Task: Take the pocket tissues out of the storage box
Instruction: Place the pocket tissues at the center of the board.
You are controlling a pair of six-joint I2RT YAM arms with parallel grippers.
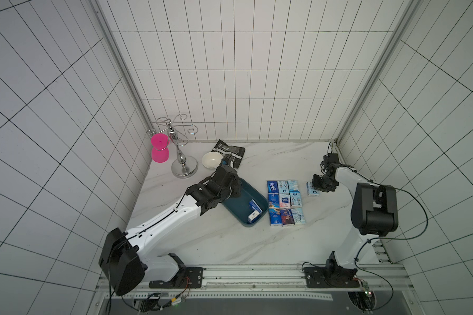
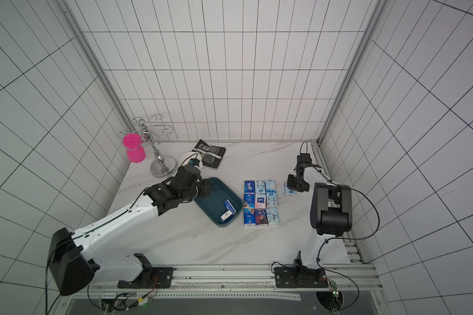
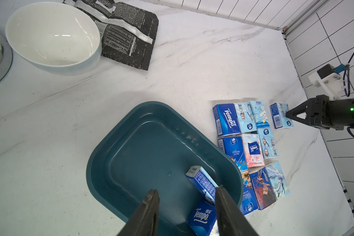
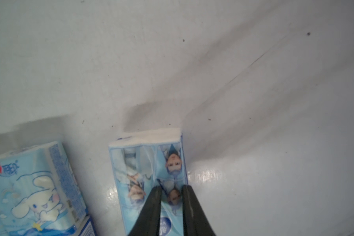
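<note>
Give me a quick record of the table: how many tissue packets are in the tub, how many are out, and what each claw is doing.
Tub: two tissue packets inside
Out on table: nine packets in a three-by-three block, one lone packet beside it
Left claw: open, empty, over the tub
Right claw: jaws nearly together at the lone packet; grip unclear
Also there: white bowl, black pouch, metal stand, pink cup

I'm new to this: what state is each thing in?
Left hand, open, above the storage box.
Right hand, closed, tips at the lone packet.
Storage box, holds two packets.
Nine packets, laid in a grid beside the box.
Lone packet, flat, apart from the grid.
White bowl, upright, empty.
Black pouch, lying flat.
</note>
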